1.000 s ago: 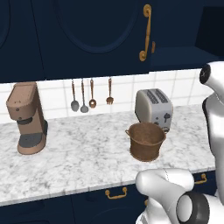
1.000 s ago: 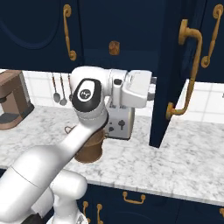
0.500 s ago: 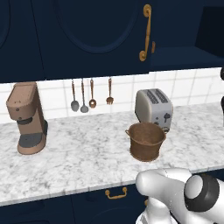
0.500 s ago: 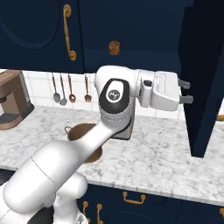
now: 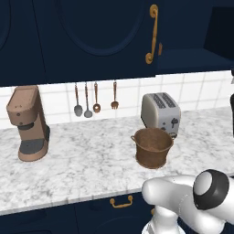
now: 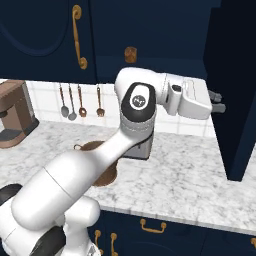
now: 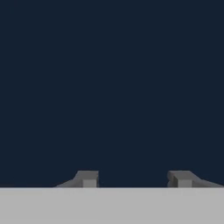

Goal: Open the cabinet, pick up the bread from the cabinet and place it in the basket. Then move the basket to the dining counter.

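— So, where does the end effector (image 6: 221, 101) stand?
— Up high on the right, level with the cabinet (image 6: 150, 35), its two dark fingers pointing at the open door (image 6: 237, 90) that juts toward the near side. In the hand view the fingertips (image 7: 89, 178) stand apart against plain navy, with nothing between them. It holds nothing that I can see; the gap looks partway open.
— And the bread?
— A small golden-brown lump (image 6: 131, 54) sits in the dark opening of the cabinet, left of the arm's wrist and above it.
— The basket?
— On the marble table (image 5: 82, 164), just in front of the silver toaster (image 5: 161, 113). In the left base view the basket (image 5: 152, 147) stands upright with nothing visible inside. In the right base view the arm covers most of it.
— Anything else on the table?
— A brown coffee machine (image 5: 28, 122) at the far left, and spoons and a fork (image 5: 95, 98) hanging on the tiled wall behind.
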Controlling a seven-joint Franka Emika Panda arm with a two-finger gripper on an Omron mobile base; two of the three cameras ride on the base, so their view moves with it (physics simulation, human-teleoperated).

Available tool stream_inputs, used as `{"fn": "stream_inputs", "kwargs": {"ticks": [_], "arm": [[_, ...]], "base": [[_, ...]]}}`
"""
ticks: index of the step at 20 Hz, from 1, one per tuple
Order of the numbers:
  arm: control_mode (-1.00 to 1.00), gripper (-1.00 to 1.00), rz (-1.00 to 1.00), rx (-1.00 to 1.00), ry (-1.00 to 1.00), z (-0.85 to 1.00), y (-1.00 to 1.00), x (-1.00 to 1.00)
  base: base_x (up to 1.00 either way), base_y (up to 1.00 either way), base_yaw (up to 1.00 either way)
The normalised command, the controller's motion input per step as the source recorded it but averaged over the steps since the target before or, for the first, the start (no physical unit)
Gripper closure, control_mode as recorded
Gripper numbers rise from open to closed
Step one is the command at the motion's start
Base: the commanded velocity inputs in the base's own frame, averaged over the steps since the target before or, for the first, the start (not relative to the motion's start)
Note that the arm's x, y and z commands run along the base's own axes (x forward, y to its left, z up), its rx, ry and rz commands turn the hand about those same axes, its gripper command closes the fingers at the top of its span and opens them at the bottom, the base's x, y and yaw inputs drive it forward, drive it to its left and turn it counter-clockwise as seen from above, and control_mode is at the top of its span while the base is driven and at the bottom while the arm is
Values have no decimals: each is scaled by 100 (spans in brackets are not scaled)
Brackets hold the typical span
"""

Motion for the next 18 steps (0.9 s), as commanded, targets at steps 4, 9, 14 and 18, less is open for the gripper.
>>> {"fn": "stream_inputs", "kwargs": {"ticks": [4, 9, 14, 18], "arm": [[-100, -100, 14, 0, 0, 0, 79, -5], [-100, -100, 21, -1, 5, 0, 100, -6], [-100, -100, 30, 0, 7, 0, 100, -3], [-100, -100, 41, 1, 10, 0, 91, 0]], "base": [[0, 0, 0], [0, 0, 0], [0, 0, 0], [0, 0, 0]]}}
